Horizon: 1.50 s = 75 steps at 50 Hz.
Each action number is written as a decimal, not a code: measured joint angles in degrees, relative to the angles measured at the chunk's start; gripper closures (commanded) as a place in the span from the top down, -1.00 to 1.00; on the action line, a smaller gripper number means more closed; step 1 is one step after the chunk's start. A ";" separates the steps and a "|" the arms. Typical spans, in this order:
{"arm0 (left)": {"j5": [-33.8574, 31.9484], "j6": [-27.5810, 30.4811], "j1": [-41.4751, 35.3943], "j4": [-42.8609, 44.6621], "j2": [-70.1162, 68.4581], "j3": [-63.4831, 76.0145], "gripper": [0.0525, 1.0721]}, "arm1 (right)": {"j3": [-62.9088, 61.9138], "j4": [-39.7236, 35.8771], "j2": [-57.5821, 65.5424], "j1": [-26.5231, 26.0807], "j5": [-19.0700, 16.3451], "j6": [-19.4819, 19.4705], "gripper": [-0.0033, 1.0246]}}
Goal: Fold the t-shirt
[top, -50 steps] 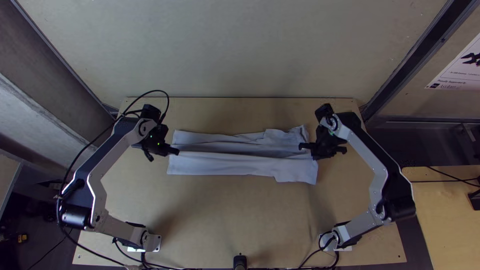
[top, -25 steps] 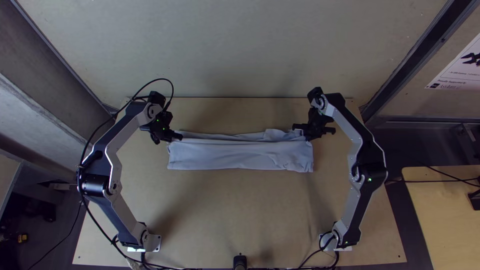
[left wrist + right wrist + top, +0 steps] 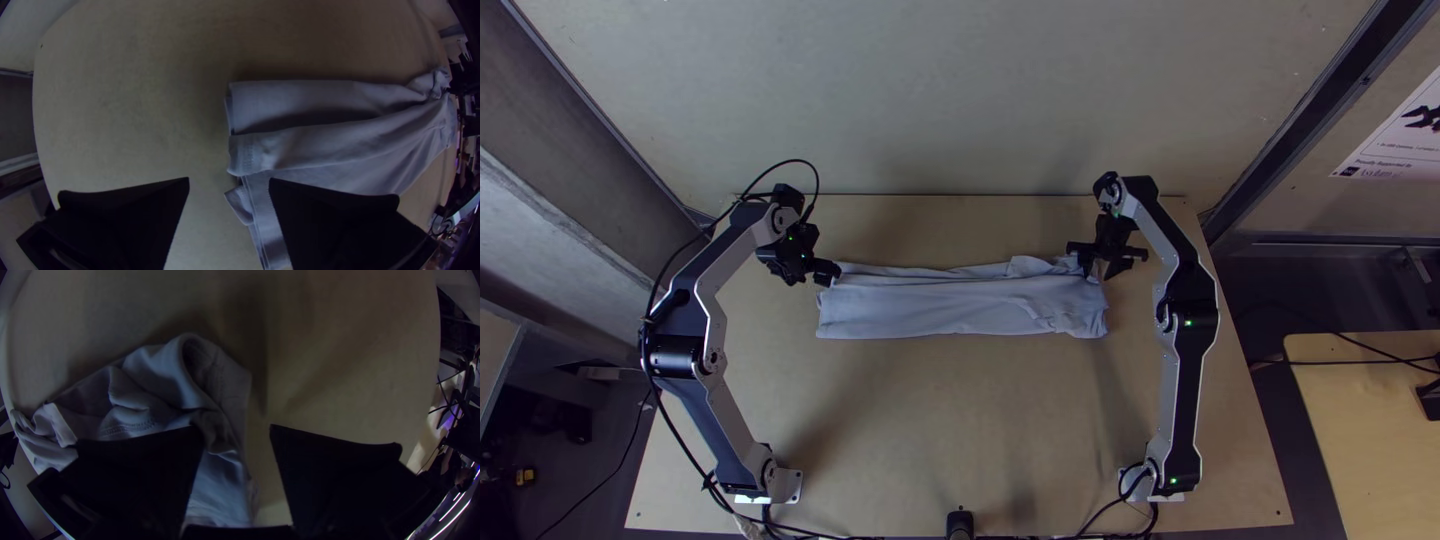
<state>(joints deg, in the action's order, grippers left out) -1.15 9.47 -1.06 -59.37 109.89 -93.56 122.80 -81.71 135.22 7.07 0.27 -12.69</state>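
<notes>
Seeing a pale t-shirt (image 3: 960,310) lying in a long folded strip across the wooden table (image 3: 900,430), rumpling at its right arm's end. Finding the left gripper (image 3: 229,178) and right gripper (image 3: 236,426) standing open at opposite short ends, gripping nothing. Looking light, soft and prone to sagging; probably needing pinches through every layer near both ends, lest be shedding an inner one.

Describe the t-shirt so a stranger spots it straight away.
Find the wooden table. Toward its far side, between the left gripper and right gripper, lies the t-shirt, a long, pale folded strip. Its soft creases set it apart from both black grippers.
</notes>
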 measured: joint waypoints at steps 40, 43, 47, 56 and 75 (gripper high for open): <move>-34.36 1.75 22.91 3.74 -7.65 15.08 0.92 | 6.78 -1.86 -29.03 -0.46 6.43 3.58 0.92; -35.87 1.97 23.34 4.72 -7.65 16.31 0.92 | 6.97 -1.84 -31.26 -0.48 6.43 3.58 0.92; -37.46 2.05 23.56 6.23 -7.65 17.55 0.92 | 6.99 -1.81 -33.81 -0.79 6.40 3.58 0.92; -38.75 1.92 22.77 9.66 -7.43 20.33 0.92 | 6.93 -1.79 -36.98 -2.43 6.43 3.58 0.92; -40.28 -6.51 12.66 20.26 -6.01 24.39 0.92 | 1.75 -1.79 -40.81 -4.48 6.43 4.24 0.92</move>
<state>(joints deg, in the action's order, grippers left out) -41.43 2.96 11.60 -39.11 103.88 -69.17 124.55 -83.50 94.41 2.59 6.70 -8.45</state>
